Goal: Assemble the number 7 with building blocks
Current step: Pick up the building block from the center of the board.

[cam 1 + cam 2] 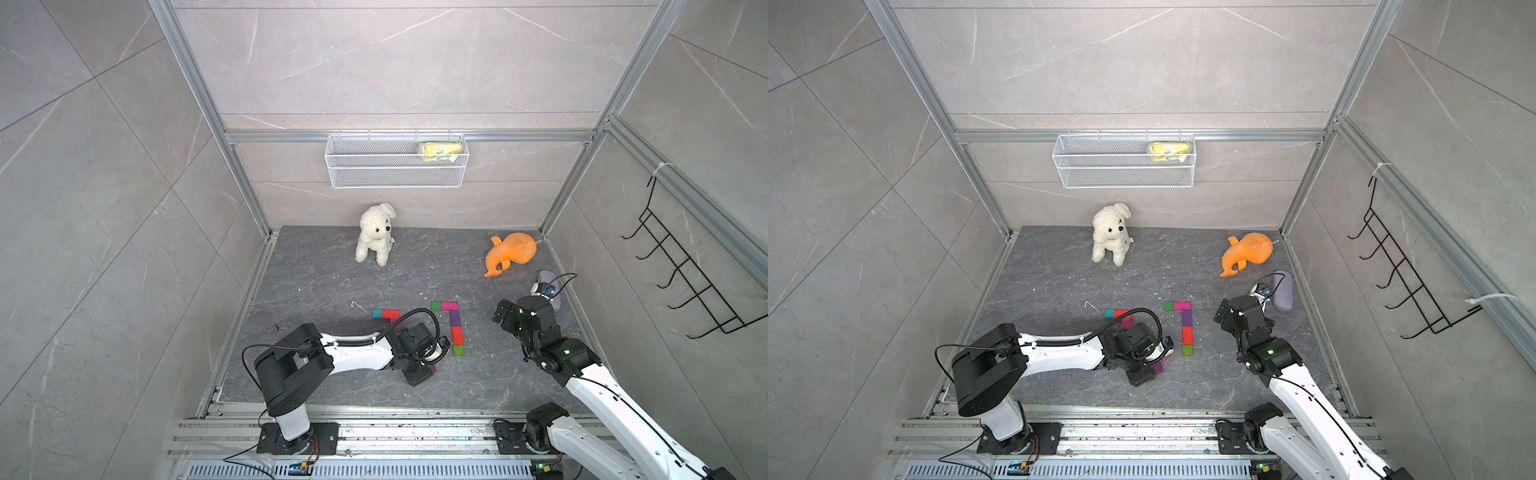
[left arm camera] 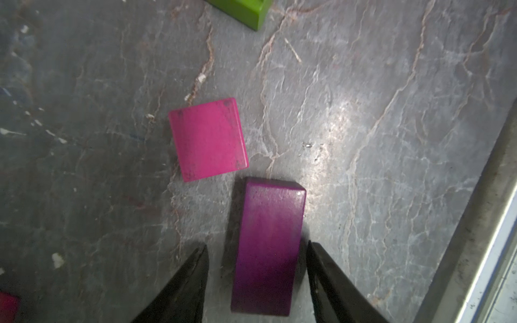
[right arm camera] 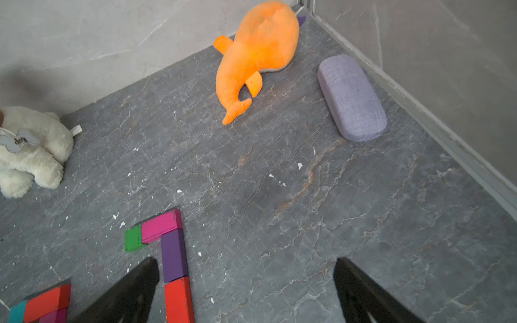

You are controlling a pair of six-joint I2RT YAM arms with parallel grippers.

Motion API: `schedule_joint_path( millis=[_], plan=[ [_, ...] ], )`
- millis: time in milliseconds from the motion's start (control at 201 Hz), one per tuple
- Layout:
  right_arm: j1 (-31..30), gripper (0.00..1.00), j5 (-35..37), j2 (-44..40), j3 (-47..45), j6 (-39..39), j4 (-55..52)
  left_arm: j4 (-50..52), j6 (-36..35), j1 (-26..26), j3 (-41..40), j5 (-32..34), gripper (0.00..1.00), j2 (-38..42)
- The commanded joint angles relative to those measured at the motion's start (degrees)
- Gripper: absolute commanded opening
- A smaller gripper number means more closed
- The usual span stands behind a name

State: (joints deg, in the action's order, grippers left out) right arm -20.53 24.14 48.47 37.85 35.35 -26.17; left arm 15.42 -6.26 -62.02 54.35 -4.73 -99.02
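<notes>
Purple block (image 2: 268, 223) lies on the surface (image 2: 377, 139) between the left claw's (image 2: 257, 244) parted fingers, unclamped; top views mostly hide it. Right claw (image 3: 247, 263) gapes empty near the number 7 (image 1: 456, 320).

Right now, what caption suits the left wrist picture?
Left gripper straddles a purple block; a pink square lies beside it.

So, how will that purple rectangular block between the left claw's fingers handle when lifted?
The purple rectangular block looks rigid, with flat sides: it probably won't flex or roll. Its painted faces look smooth, so it might slip or twist if the left claw grips off-centre. Lying flat, it seems unlikely to tip.
</notes>
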Motion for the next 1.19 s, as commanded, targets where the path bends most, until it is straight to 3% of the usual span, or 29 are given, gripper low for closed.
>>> schedule_joint_path(
  millis=[0, 229, 801, 1190],
  plan=[
    [0.2, 1.0, -2.0, 1.7, -0.7, 1.1, 1.0, 1.4, -1.3, -0.2, 1.2, -0.1, 0.56, -1.1],
    [0.3, 1.0, -1.1, 1.2, -0.9, 1.8, 0.5, 1.2, -1.9, -0.1, 1.6, 0.8, 0.52, -2.7],
    [0.3, 1.0, 1.1, -3.2, -2.0, 1.9, -0.6, 2.6, -1.4, -0.1, 0.3, 1.4, 0.29, -4.1],
    [0.2, 1.0, -2.6, -2.0, -2.5, 0.8, 0.7, 0.3, 3.3, 0.4, -3.4, 4.6, 0.25, -1.1]
  ],
)
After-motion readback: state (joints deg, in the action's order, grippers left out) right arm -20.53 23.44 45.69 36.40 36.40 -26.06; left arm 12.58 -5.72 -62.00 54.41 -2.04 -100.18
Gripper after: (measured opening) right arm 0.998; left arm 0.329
